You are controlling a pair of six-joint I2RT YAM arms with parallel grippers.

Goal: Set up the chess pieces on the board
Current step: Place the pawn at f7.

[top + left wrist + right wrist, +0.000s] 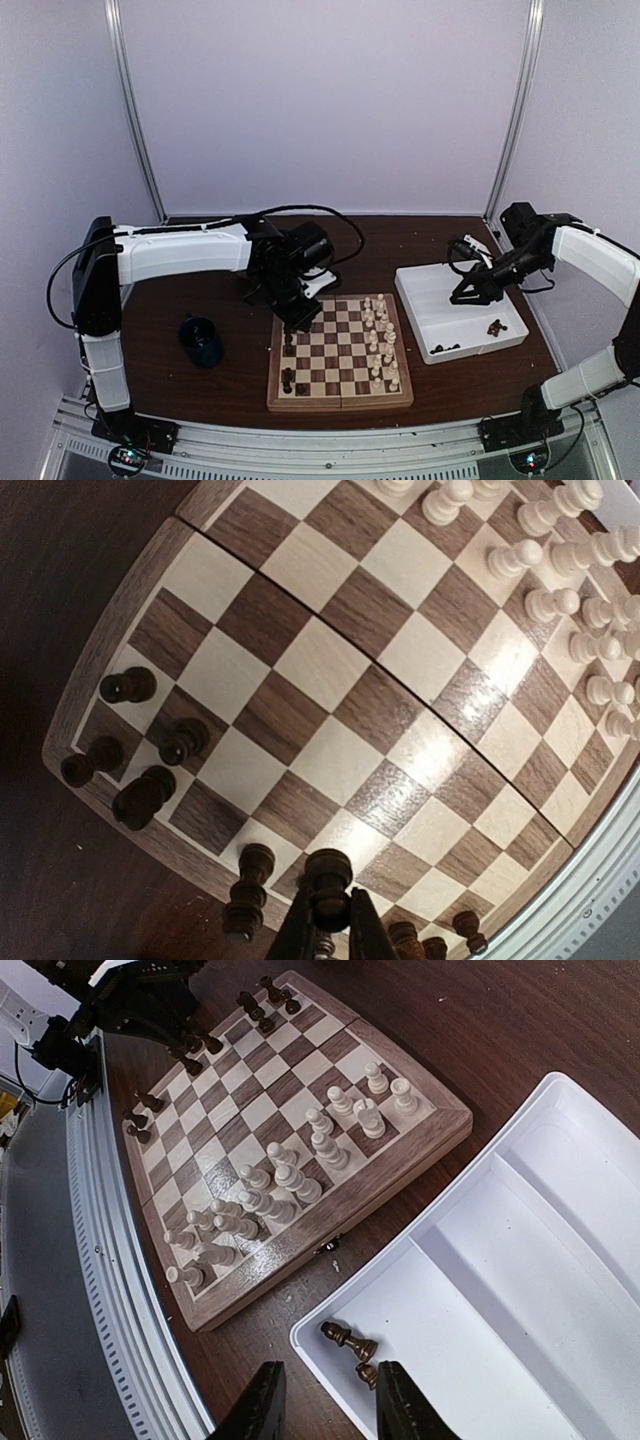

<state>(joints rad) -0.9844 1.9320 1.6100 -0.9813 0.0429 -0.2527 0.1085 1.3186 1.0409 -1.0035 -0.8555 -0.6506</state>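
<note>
The board (340, 352) lies in the middle of the table. Cream pieces (381, 340) fill its right two columns, and a few dark pieces (288, 378) stand on its left edge. My left gripper (300, 322) is low over the board's far left corner. In the left wrist view it (330, 908) is shut on an upright dark piece (329, 872), next to another dark piece (248, 890). My right gripper (468, 293) hovers over the white tray (420, 290). It (327, 1405) is open and empty above two dark pieces (349, 1339) lying in the tray's corner.
A dark blue mug (203, 340) stands left of the board. More dark pieces (495, 326) lie in the tray's near compartment. The tray (540, 1260) has a divider wall. The metal table rail (330, 445) runs along the near edge.
</note>
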